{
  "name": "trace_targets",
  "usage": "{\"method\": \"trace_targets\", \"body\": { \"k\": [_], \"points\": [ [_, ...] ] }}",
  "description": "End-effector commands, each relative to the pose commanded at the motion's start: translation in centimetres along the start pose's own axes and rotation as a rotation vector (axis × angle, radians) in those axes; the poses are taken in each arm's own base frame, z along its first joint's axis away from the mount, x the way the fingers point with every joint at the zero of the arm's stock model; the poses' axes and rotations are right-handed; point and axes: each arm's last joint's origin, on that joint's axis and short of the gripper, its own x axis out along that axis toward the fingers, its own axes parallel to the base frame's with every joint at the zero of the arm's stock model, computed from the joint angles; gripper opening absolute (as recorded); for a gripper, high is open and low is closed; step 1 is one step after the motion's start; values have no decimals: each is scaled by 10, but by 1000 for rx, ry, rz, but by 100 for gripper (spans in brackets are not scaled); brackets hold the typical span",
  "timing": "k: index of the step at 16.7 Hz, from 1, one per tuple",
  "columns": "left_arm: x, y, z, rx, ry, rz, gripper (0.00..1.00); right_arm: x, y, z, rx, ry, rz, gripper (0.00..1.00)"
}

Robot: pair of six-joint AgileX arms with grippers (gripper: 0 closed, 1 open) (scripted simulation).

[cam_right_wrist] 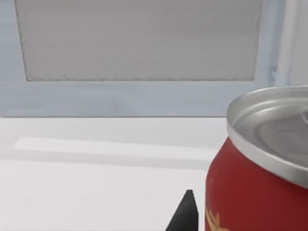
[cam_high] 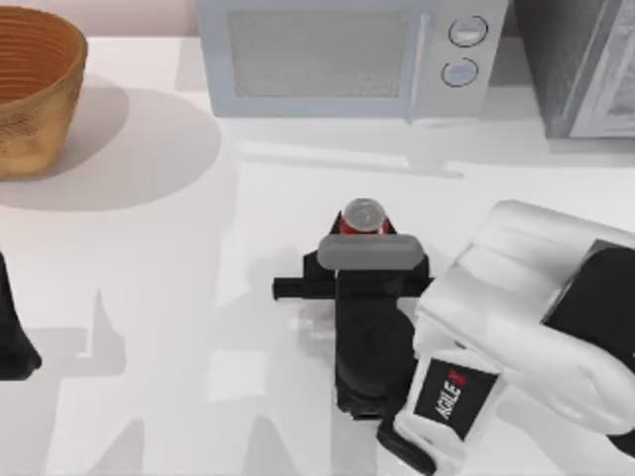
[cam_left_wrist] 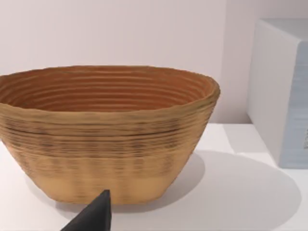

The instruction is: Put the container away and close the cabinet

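The container [cam_high: 363,216] is a small red can with a shiny silver top, standing near the middle of the table in front of the microwave. My right gripper [cam_high: 363,240] is right at the can from the near side, and its wrist covers the can's lower part in the top view. In the right wrist view the can [cam_right_wrist: 260,168] looms very close, red wall and silver lid, with a bit of yellow label. The grey cabinet [cam_high: 580,64] stands at the back right, cut off by the frame. My left gripper [cam_high: 15,342] rests parked at the table's left edge.
A pale blue-grey microwave [cam_high: 347,55] with its door shut stands at the back centre, just beyond the can. A large woven brown basket [cam_high: 30,89] sits at the back left, and it faces the left wrist view as basket [cam_left_wrist: 106,134]. Bare white table lies between basket and can.
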Motion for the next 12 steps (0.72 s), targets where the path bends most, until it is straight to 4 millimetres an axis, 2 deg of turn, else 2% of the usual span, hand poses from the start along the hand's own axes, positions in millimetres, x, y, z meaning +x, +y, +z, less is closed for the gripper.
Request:
{"method": "trace_targets", "body": {
  "k": [10, 12],
  "points": [
    [0, 0, 0, 0, 0, 0, 100, -1, 1, 1, 1, 0, 2, 0],
    [0, 0, 0, 0, 0, 0, 100, 0, 4, 11, 0, 1, 7, 0]
  ]
}}
